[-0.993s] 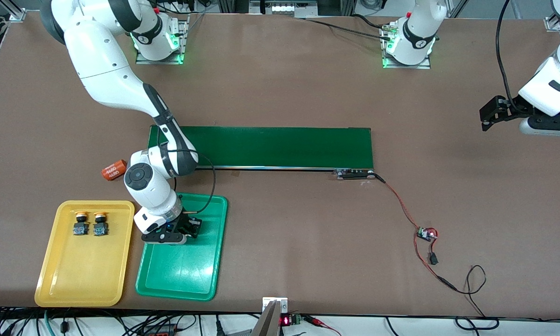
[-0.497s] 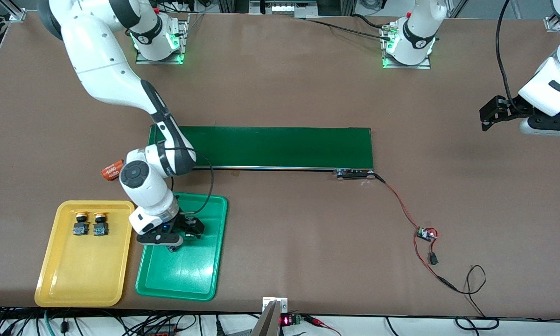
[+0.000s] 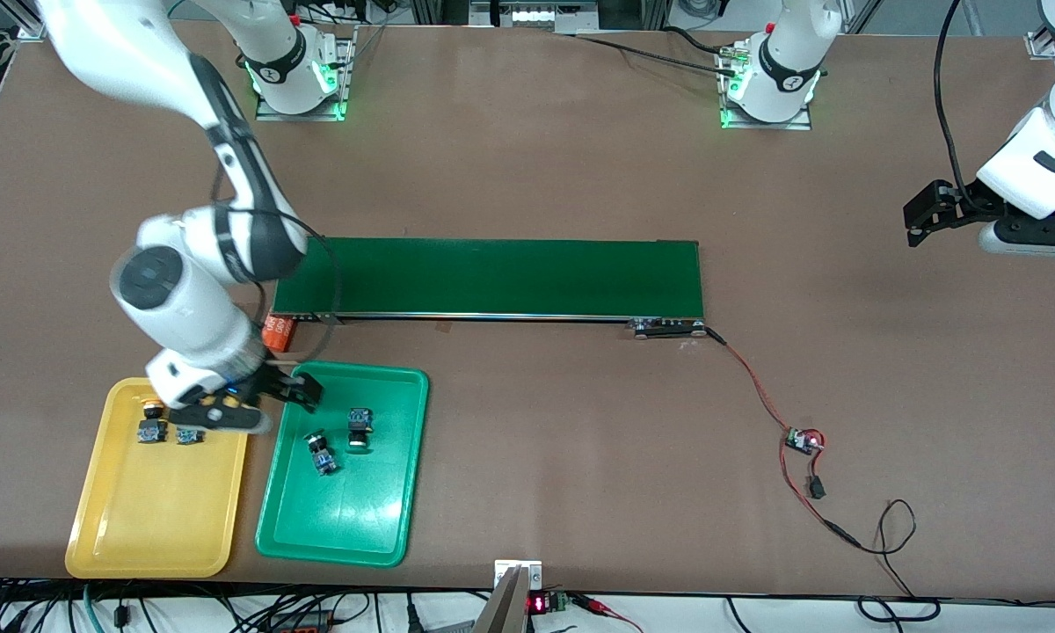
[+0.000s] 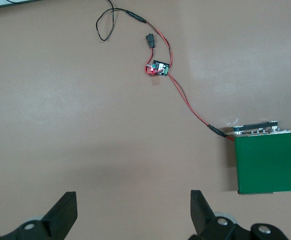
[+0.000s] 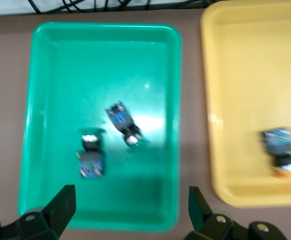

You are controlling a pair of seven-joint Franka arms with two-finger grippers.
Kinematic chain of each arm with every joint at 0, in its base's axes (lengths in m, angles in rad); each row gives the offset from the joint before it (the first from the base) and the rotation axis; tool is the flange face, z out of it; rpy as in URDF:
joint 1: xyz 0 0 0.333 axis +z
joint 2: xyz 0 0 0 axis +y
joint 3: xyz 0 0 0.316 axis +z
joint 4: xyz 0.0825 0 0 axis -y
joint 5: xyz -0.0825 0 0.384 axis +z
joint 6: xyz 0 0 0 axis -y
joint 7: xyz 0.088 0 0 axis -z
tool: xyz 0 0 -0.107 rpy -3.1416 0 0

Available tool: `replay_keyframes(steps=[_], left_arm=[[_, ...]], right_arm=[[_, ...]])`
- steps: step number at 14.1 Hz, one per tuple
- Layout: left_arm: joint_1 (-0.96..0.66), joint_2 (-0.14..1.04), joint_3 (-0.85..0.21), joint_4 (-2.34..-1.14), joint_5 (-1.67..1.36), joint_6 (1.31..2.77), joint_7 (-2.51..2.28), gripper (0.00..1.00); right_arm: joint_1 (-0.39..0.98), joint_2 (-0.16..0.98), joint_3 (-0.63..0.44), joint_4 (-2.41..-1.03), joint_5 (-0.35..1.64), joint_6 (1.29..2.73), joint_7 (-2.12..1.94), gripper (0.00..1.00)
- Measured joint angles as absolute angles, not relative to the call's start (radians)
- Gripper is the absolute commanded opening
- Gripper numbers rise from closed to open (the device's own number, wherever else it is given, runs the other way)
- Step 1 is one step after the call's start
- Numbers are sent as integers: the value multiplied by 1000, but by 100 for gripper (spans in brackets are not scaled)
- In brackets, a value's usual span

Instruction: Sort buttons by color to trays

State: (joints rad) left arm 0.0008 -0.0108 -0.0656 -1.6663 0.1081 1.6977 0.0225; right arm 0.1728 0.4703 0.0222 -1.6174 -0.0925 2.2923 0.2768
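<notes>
Fingers of right gripper [image 3: 259, 403] and left gripper [image 3: 930, 214] spread wide above brown table [image 3: 527, 158].

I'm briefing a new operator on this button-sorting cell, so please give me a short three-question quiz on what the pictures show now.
1. True or false: the shallow green plastic tray holds two small green-capped push-button switches.
2. Which tray holds the yellow-capped push-button switches? A) the green tray B) the shallow yellow plastic tray C) neither
3. Fill in: the right gripper hangs open over the gap between the two trays, while the left gripper waits open at the left arm's end of the table, holding ____.

Key: 1 true. 2 B. 3 nothing.
</notes>
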Motion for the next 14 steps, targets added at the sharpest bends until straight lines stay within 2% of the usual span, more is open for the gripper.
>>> replay_keyframes(steps=[6,10,14], left_arm=[[2,-11,-65,-1666,107,1695,22,100],[2,-11,-65,-1666,106,1694,22,100],[0,-11,-67,-1666,105,1694,21,100]], right_arm=[[76,216,23,-1643,-90,1944,105,100],[15,98,23,-1650,-89,1736,-20,100],[-18,9,23,-1669,-89,1664,-48,100]])
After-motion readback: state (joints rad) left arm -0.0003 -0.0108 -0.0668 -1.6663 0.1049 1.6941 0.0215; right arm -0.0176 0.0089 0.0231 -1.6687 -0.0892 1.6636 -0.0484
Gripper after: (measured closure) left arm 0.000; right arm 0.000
